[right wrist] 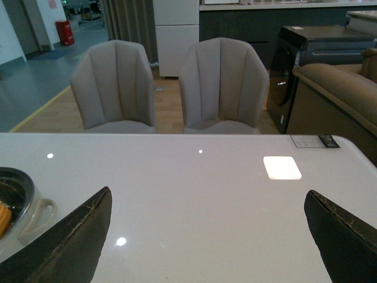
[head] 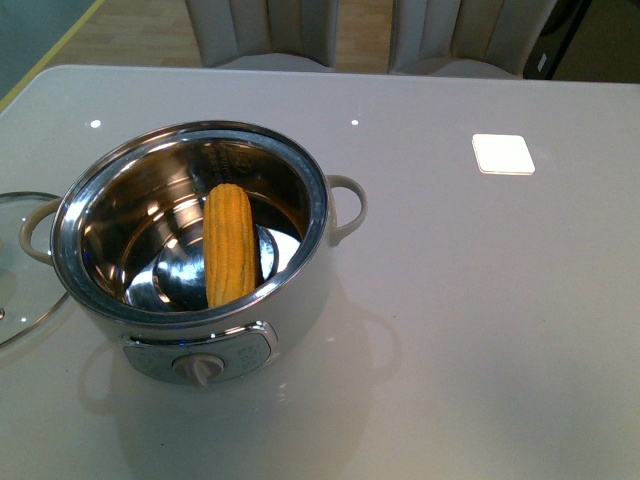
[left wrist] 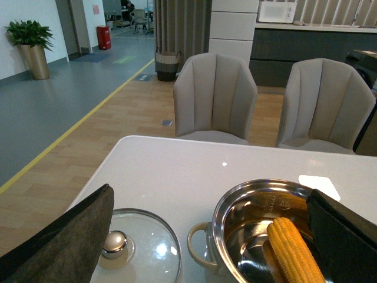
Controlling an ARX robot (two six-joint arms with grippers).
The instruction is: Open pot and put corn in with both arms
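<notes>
White glossy table (head: 450, 330) fills the front view, two grey chairs (right wrist: 115, 85) behind its far edge, wood floor beyond. Pot (head: 300, 300) sits near the table's left edge, uncovered, control knob (head: 203, 370) facing the near edge. Corn (head: 229, 244) lies inside the steel bowl, leaning from the bottom up against the far wall. Glass lid (left wrist: 144, 247) lies flat on the table just beside the pot's left handle, at the left edge. Left gripper (left wrist: 209, 242) is held back out of the front view, pointing level toward the far side, fingers (left wrist: 65, 242) spread wide, holding nothing. Right gripper (right wrist: 206, 236) is held back out of view too, pointing level across the bare table, fingers apart too, empty. Small white square (head: 503, 154) rests near the far right corner.
</notes>
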